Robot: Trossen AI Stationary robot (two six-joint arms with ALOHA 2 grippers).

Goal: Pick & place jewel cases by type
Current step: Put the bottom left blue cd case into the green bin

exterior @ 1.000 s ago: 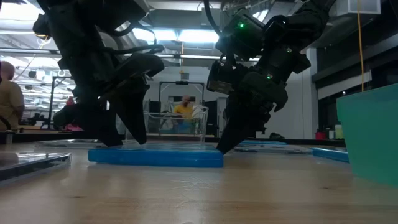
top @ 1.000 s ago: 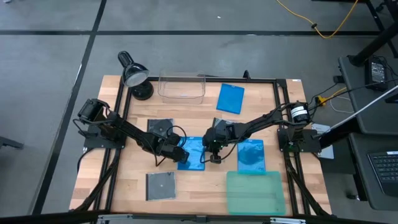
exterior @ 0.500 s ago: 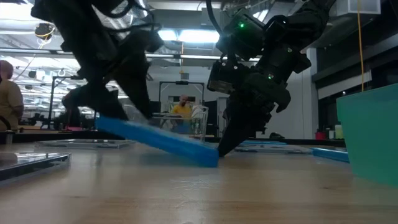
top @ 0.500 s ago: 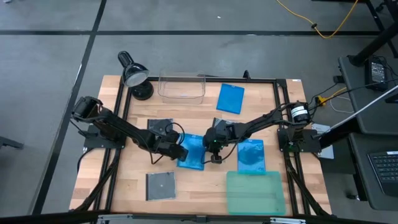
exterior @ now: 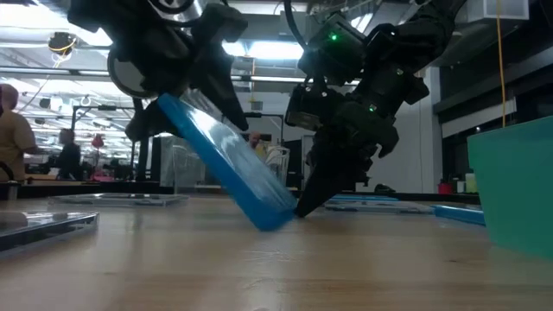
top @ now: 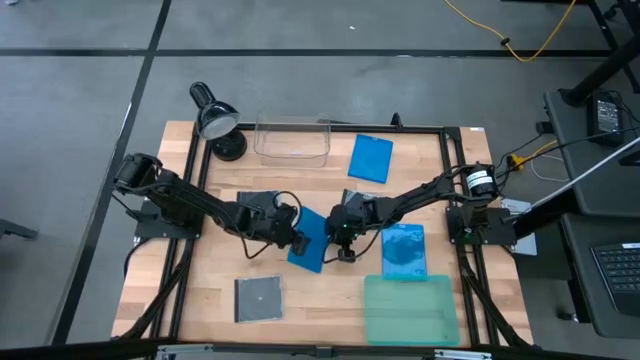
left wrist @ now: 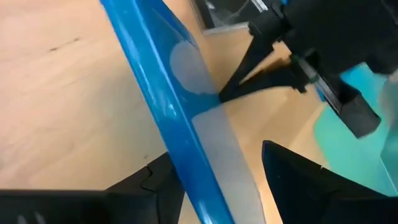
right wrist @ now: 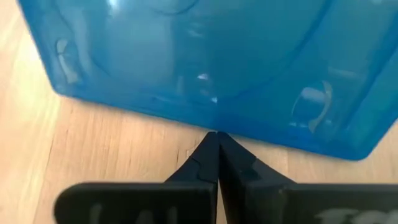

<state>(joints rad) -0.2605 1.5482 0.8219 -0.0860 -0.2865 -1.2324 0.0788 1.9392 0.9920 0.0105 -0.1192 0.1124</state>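
Note:
A translucent blue jewel case stands tilted at mid-table between both grippers. My left gripper is half open around its raised left edge. My right gripper is shut, its tip on the table at the case's lower right edge. Two more blue cases lie flat, one far, one right. One clear grey case lies near. Another sits under my left arm. A third is half hidden by my right arm. My left gripper has the blue case's raised left edge between its two fingers, coming slanting from the table's left. The case slopes steeply, its upper end in the air and its lower right edge on the table. My right gripper's shut fingertips meet the case's lower right edge at table height, slanting down from the right.
A teal-green shallow tray sits at the near right. A clear plastic bin and a desk lamp stand along the far edge. Bare wood shows at the near middle and far left. People stand in the room beyond.
My left gripper has risen and moved slightly right, lifting the blue case's left edge. The case has gone from flat to steeply tilted, while its right edge has stayed on the table against my still right gripper.

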